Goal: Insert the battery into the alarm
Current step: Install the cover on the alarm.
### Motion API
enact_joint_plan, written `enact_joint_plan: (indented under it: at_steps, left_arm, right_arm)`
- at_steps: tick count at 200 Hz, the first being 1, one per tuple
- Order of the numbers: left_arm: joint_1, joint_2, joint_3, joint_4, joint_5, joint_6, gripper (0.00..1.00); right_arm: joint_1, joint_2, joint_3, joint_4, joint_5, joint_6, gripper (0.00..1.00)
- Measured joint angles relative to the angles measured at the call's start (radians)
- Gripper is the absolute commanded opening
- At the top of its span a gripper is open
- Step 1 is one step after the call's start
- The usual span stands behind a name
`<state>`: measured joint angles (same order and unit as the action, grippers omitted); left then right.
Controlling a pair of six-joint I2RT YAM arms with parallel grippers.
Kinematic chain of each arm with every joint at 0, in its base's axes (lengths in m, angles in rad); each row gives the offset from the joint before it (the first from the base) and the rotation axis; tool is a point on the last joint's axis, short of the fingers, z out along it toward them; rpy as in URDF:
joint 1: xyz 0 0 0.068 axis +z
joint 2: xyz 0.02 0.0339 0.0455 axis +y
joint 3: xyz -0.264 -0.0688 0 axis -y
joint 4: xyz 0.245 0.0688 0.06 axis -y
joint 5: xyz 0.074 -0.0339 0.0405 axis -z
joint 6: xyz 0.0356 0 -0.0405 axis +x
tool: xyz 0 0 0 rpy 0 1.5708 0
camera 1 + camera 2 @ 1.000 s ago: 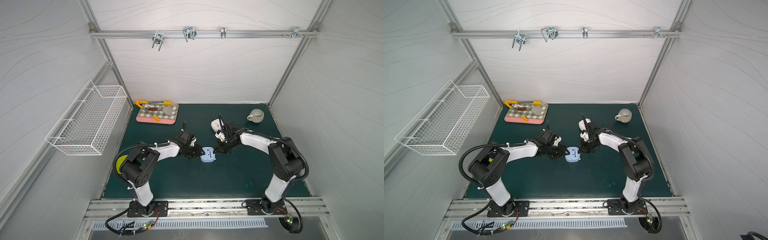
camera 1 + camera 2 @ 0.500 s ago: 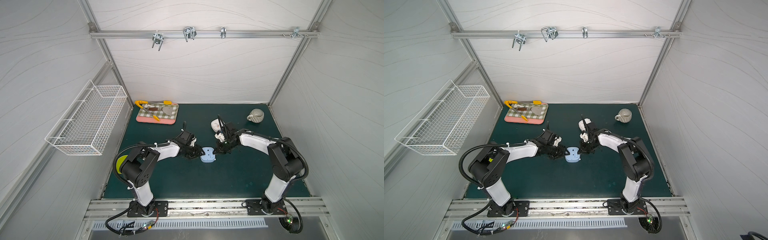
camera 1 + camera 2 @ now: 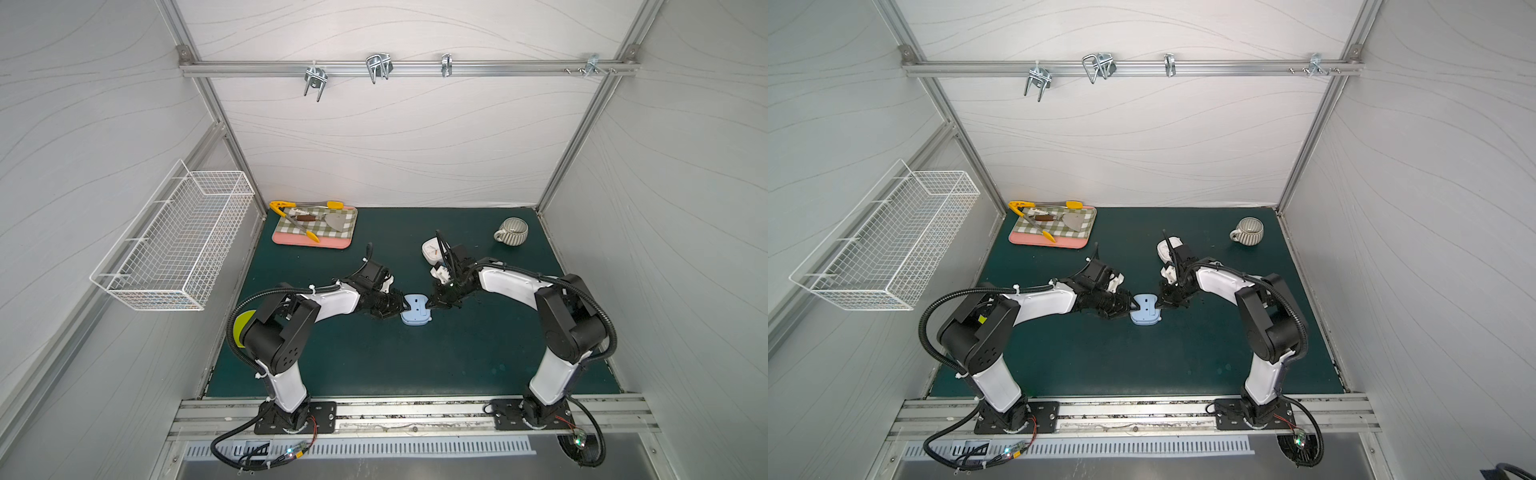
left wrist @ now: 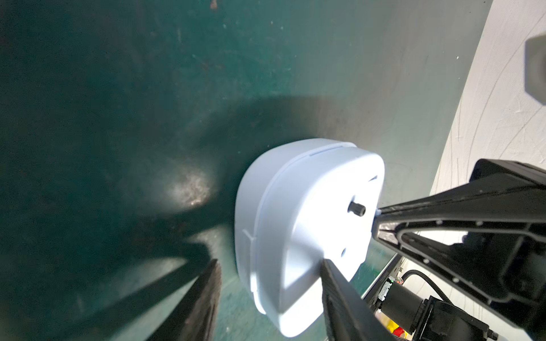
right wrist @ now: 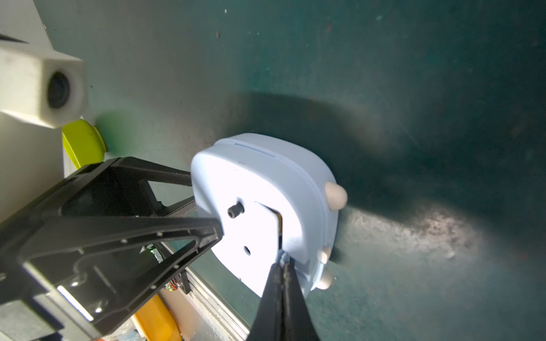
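**Item:** alarm [image 3: 415, 309], pale blue, lying face down at the centre of the green mat [image 3: 374, 365], back upward.

**Battery:** not to be made out from where I stand. Only a yellowish sliver shows in the gap under the battery hatch [image 5: 263, 233], which sits slightly lifted.

**Left gripper** [image 4: 269, 262]: at the alarm's 9 o'clock, jaws half spread. One finger is on the back, the other just beside the side wall. By my reckoning it is a brace, not a clamp.

**Right gripper** [image 5: 283, 265]: at the alarm's 2 o'clock, jaws closed to a point at the hatch's lip. Whether they pinch it, I cannot tell.

**Hazards, as I judge them:**
- the tips skidding off the thin lip
- the loosely braced alarm sliding or tipping under a push
- the hatch springing off
- the closed tips catching the setting knob [image 5: 235, 210]

**Also present:** white clock [image 3: 430, 249], near, at the alarm's 1 o'clock.
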<state>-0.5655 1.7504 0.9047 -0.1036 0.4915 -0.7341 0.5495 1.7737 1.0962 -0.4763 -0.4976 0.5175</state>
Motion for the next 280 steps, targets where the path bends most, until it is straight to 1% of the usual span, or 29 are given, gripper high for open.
enact_joint_plan:
  at_steps: [83, 105, 128, 182, 238, 262, 280]
  left_arm:
    - [0.000, 0.002, 0.001, 0.000, 0.003, 0.000, 0.55]
    - [0.000, 0.002, 0.001, 0.000, 0.003, 0.000, 0.55]
    - [0.000, 0.002, 0.002, 0.000, 0.004, 0.000, 0.55]
    - [0.000, 0.001, 0.002, -0.002, 0.006, 0.000, 0.55]
    - [0.000, 0.002, 0.002, -0.003, 0.006, 0.000, 0.55]
    - [0.000, 0.002, 0.002, -0.003, 0.006, 0.000, 0.55]
    - [0.000, 0.002, 0.002, -0.003, 0.006, 0.000, 0.55]
  right_arm:
    - [-0.006, 0.000, -0.016, 0.026, -0.022, 0.056, 0.00]
    - [-0.006, 0.000, -0.016, 0.025, -0.020, 0.058, 0.06]
    - [-0.006, -0.003, -0.016, 0.023, -0.016, 0.058, 0.09]
    - [-0.002, -0.008, -0.016, 0.025, -0.006, 0.058, 0.21]
    - [0.000, -0.017, -0.016, -0.014, 0.026, 0.052, 0.29]
    - [0.000, -0.017, -0.016, -0.037, 0.042, 0.048, 0.36]
    - [0.000, -0.017, -0.016, -0.042, 0.045, 0.043, 0.37]
